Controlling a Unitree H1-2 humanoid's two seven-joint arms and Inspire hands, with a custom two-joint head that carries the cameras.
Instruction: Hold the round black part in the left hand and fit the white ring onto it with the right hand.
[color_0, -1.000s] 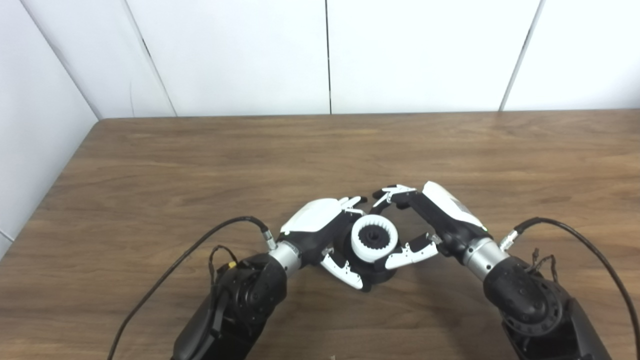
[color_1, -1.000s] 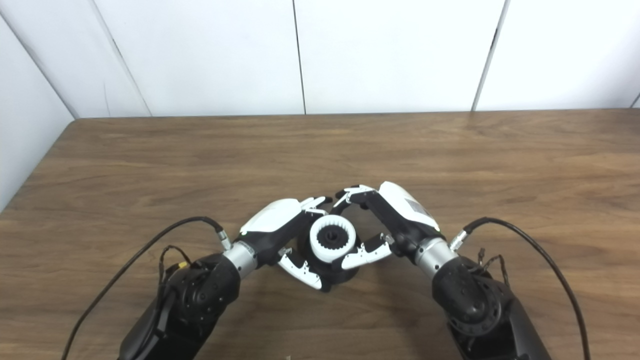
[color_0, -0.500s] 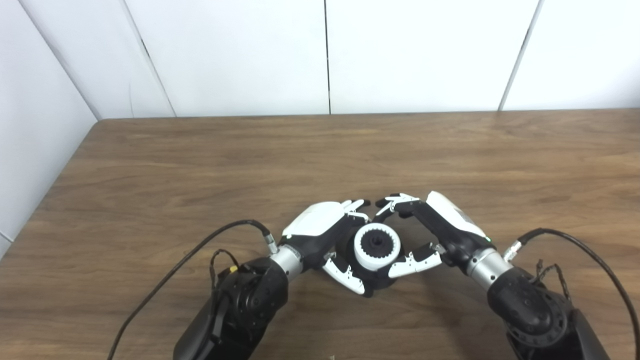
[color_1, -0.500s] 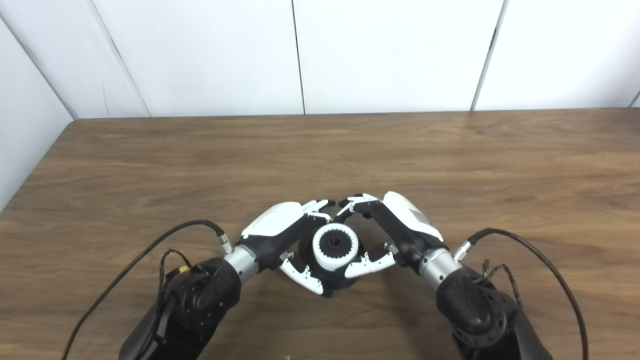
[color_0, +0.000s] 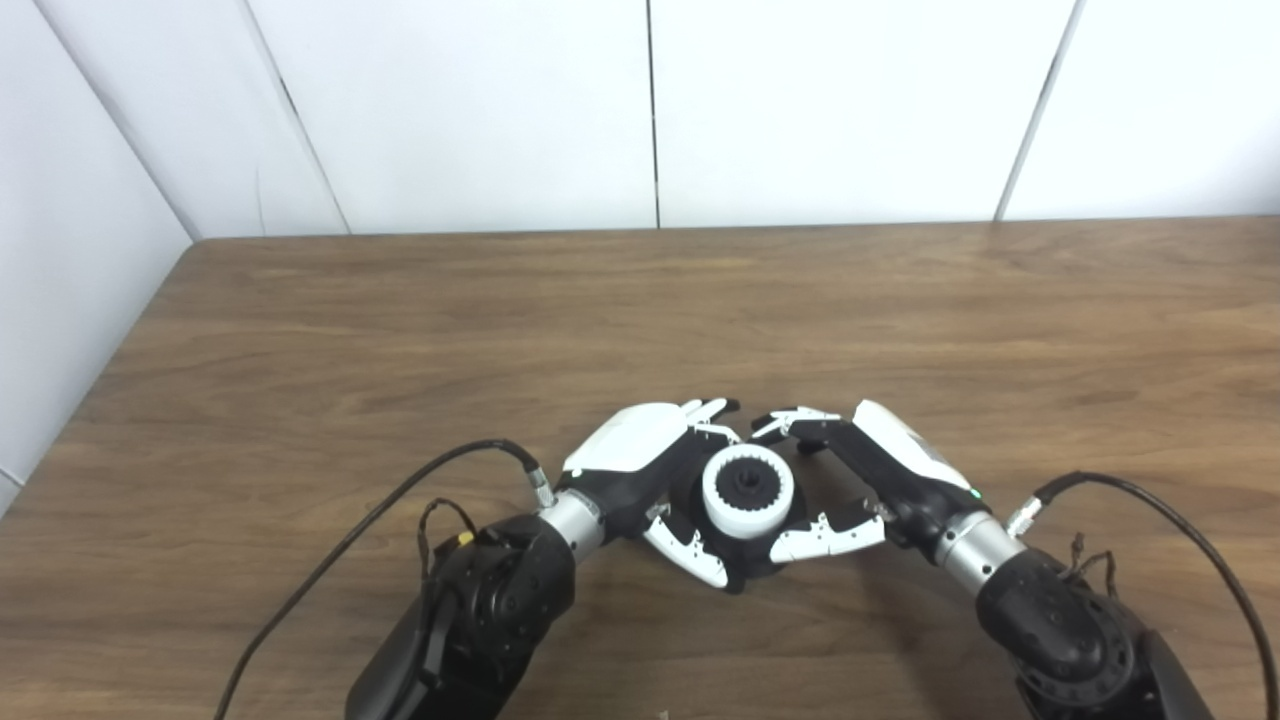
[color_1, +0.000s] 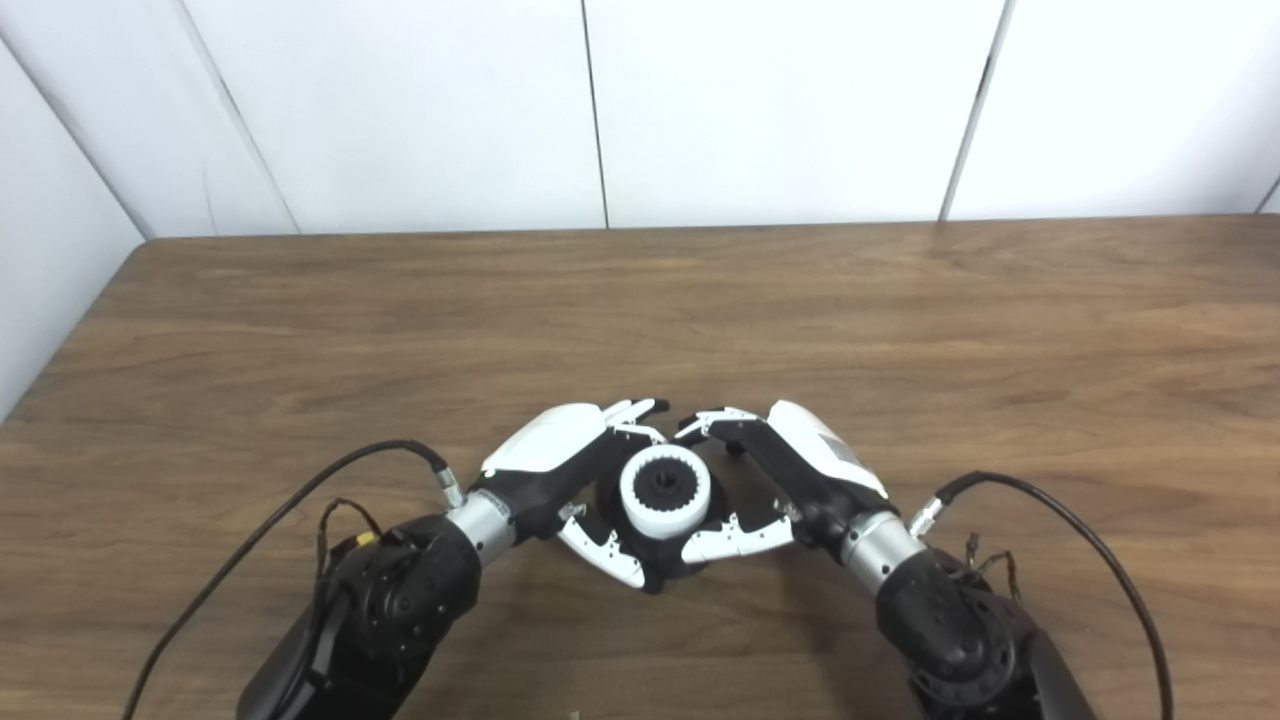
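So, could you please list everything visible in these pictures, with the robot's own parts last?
White toothed plastic ring: one, white, seated on the black part, between both hands.
Round black part: one, black, under the ring, between the hands.
Wooden table: one, brown, fills the lower view.
Panelled wall: white, behind the table.
Cables: two, black, one beside each arm.
Left hand: white and black, cupping the black part.
Right hand: white and black, fingers apart around the ring.
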